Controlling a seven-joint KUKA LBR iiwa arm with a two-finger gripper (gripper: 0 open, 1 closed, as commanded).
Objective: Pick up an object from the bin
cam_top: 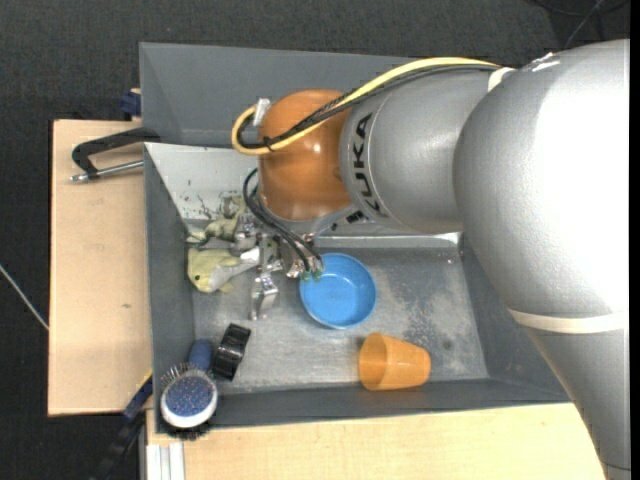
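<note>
Your arm [450, 158] reaches in from the right across the upper part of the bin [440, 298]. The gripper [262, 303] hangs low over the bare floor at left of centre. You cannot tell from here whether it is apart or together, and nothing shows in it.

The blue bowl [340, 290] sits just right of the gripper. It looks rigid, light and smooth-walled, so the only place to hold it is across the rim, and it may well slide or tip as you close.

The orange cup [393, 361] lies on its side near the front wall, well apart from the gripper. It is probably light and stiff, and likely to roll.

The yellow lump [210, 268] lies just left of the gripper, against the left wall. It seems the likeliest pick: it looks soft, light and crumpled, so it should give under the pinch. Take it at its thickest fold, away from the wall.

The round brush [188, 398] and a black clip [232, 348] lie in the front left corner.
</note>
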